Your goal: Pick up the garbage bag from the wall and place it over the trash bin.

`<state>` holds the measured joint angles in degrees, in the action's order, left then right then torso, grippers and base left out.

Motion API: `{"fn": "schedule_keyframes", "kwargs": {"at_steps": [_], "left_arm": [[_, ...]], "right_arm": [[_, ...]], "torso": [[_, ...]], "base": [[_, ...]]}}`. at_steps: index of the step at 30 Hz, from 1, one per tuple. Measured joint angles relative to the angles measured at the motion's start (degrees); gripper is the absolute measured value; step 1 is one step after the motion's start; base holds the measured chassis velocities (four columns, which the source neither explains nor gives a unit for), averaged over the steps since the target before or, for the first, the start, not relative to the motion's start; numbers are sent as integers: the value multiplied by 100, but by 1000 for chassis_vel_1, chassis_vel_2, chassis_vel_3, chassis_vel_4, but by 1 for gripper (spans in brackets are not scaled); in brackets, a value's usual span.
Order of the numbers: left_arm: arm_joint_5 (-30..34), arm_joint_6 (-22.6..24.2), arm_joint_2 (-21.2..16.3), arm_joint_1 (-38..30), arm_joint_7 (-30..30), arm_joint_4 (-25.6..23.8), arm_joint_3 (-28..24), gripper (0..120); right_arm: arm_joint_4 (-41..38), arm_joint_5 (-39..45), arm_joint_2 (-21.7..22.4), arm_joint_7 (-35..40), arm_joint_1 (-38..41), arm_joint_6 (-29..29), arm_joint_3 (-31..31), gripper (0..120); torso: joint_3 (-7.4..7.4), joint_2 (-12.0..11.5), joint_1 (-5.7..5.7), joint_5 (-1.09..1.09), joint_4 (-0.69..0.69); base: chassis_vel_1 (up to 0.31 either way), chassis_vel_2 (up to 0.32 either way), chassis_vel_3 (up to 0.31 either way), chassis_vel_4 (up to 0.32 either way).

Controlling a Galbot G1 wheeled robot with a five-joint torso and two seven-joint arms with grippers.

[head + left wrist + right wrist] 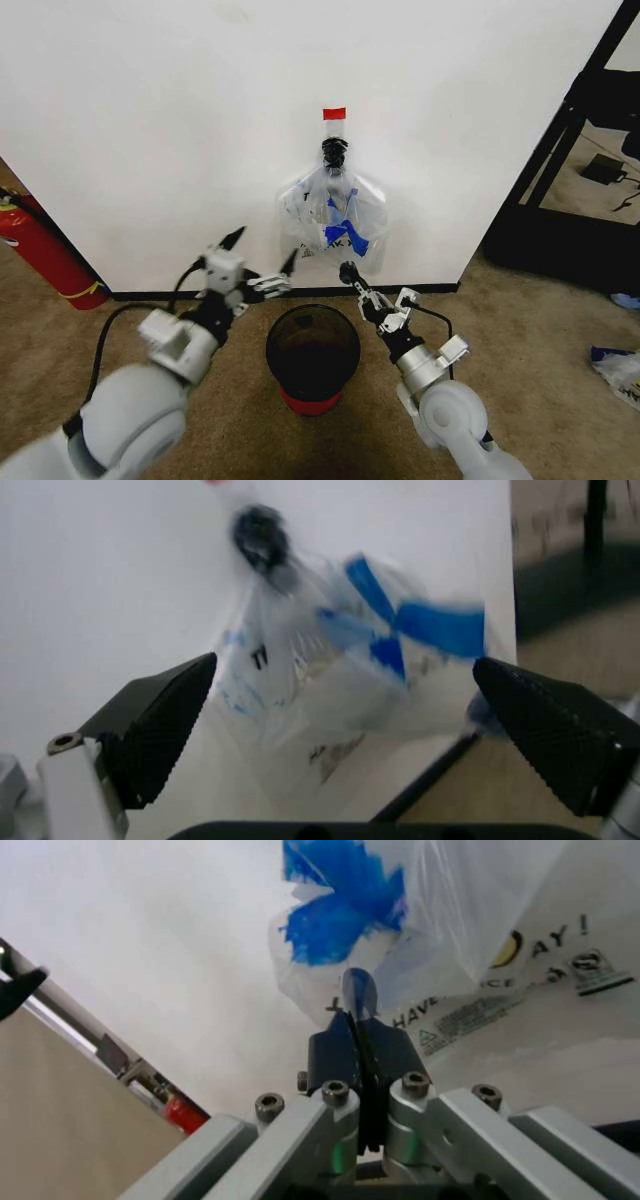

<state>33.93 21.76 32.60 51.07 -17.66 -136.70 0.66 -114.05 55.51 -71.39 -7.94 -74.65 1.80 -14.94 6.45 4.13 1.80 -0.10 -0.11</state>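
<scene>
Garbage bag hangs from wall hook above trash bin. Left gripper spread wide just beside bag's lower edge; right gripper pinched closed, empty. Best to grip high near handles.

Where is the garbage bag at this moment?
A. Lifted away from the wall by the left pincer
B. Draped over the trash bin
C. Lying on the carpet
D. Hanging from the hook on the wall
D: the garbage bag hangs from the black hook on the wall, above the trash bin.
</scene>
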Motion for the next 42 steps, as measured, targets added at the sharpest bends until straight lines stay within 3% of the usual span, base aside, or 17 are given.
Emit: {"fn": "schedule_keyframes", "kwargs": {"at_steps": [2,3,5,6,9,10,14,17,22,29,42], "left_arm": [[45,357,-177,-921,18,137,-616,100],[45,357,-177,-921,18,137,-616,100],[191,812,-183,-2299,-19,355,-1793,100],[229,912,-128,-2665,-39,424,-2083,100],[566,1358,262,-3905,-154,643,-2872,100],[566,1358,262,-3905,-154,643,-2872,100],[923,2023,980,-5296,-300,1005,-4003,100],[967,2113,1201,-5952,-314,1218,-4705,100],[964,2114,1363,-6432,-339,1491,-5238,100],[844,2084,1634,-6535,-395,1968,-5619,100],[215,2054,1619,-6785,-258,2647,-6261,98]], "right_arm": [[-24,-18,1,3,-33,-2,-34,0],[-24,-18,1,3,-33,-2,-34,0],[-54,-55,-3,-3,-84,-9,-86,0],[-60,-63,-2,-7,-103,-11,-110,0],[-63,-81,3,-10,-178,-35,-219,0],[-63,-81,3,-10,-178,-35,-219,0],[-58,-122,13,-15,-265,-66,-342,0],[-63,-149,9,-17,-269,-73,-373,0],[-77,-207,1,-34,-277,-84,-391,0],[-123,-339,-51,-66,-276,-106,-313,0],[-394,-424,-58,-75,-382,-90,-284,0]], "torso": [[0,0,0,0,3],[0,0,0,0,3],[0,0,0,0,5],[0,0,0,-2,5],[0,0,0,3,1],[0,0,0,3,1],[-1,0,0,2,0],[-1,0,0,4,0],[-1,0,0,0,7],[-1,0,0,-1,2],[-1,0,0,-2,4]], "base": [[0,0,0,0],[0,0,0,0],[0,0,0,0],[0,0,0,0],[0,0,0,0],[0,0,0,0],[0,0,0,0],[0,0,0,0],[0,0,0,0],[0,0,0,0],[0,0,0,0]]}}
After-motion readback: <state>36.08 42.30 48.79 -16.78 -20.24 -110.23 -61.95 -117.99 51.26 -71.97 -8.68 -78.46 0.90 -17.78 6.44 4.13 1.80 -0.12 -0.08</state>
